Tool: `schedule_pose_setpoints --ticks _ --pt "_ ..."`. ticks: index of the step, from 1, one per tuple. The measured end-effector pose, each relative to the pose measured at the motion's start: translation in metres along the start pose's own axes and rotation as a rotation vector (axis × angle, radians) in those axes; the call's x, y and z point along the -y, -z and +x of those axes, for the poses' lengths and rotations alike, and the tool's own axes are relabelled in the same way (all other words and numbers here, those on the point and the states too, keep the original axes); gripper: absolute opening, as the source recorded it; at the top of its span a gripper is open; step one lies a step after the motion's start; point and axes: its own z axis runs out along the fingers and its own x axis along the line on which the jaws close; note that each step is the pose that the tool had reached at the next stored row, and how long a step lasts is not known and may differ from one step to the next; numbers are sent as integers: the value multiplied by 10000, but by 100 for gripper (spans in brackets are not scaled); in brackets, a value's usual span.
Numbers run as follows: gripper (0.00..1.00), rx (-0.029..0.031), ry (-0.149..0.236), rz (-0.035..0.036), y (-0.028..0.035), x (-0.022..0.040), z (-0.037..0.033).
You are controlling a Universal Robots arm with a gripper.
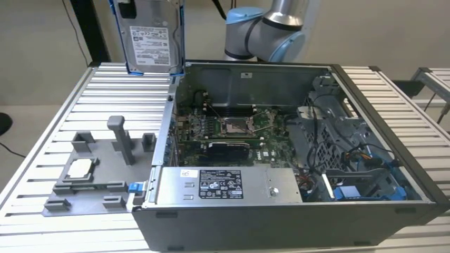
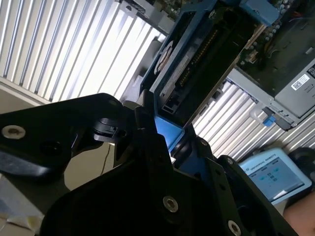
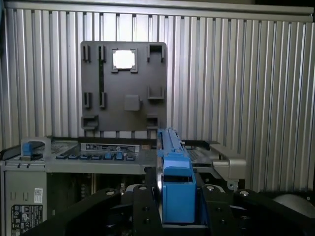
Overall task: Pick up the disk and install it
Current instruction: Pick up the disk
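Note:
The disk (image 1: 151, 37) is a silver-grey drive with a white label in a blue carrier. It hangs upright in the air above the ribbed table, just beyond the far corner of the open computer case (image 1: 393, 158) on the exterior view's left. My gripper (image 3: 177, 196) is shut on the carrier's blue end tab. In both wrist views the black fingers (image 3: 146, 201) clamp the tab from two sides. In the second wrist view the disk (image 2: 197, 64) runs edge-on away from the gripper (image 2: 172, 140).
A grey fixture plate (image 1: 105, 158) with upright posts and a small square silver chip (image 1: 81, 167) lies on the table beside the case. Inside the case are the motherboard (image 1: 225, 126), the grey power-supply box (image 1: 218, 184) and blue drive-bay parts (image 1: 365, 190). The arm's base (image 1: 267, 29) stands behind.

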Motion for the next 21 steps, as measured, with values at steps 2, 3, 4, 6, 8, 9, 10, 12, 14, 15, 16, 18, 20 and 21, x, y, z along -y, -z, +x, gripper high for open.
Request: schedule_pose_setpoints --ticks 2,3,4,6,8,9,10,12,14,15,16,18,20,21 --pt "0 0 -1 -1 2 92 5" --pt "0 0 0 0 2 139 8" --pt "0 0 0 0 2 181 11" --pt "0 -1 -1 -1 4 274 19" --pt "0 0 0 0 5 366 29" --pt "0 0 0 0 6 413 34" --pt "0 0 -1 0 7 456 37" --pt "0 1 0 0 8 547 39" --pt "0 0 -1 0 9 637 40" --pt "0 0 0 0 10 683 40" --pt "0 0 0 -1 10 730 41" --pt "0 0 0 0 11 818 43" --pt "0 0 0 0 13 910 49" --pt "0 0 0 0 13 959 52"
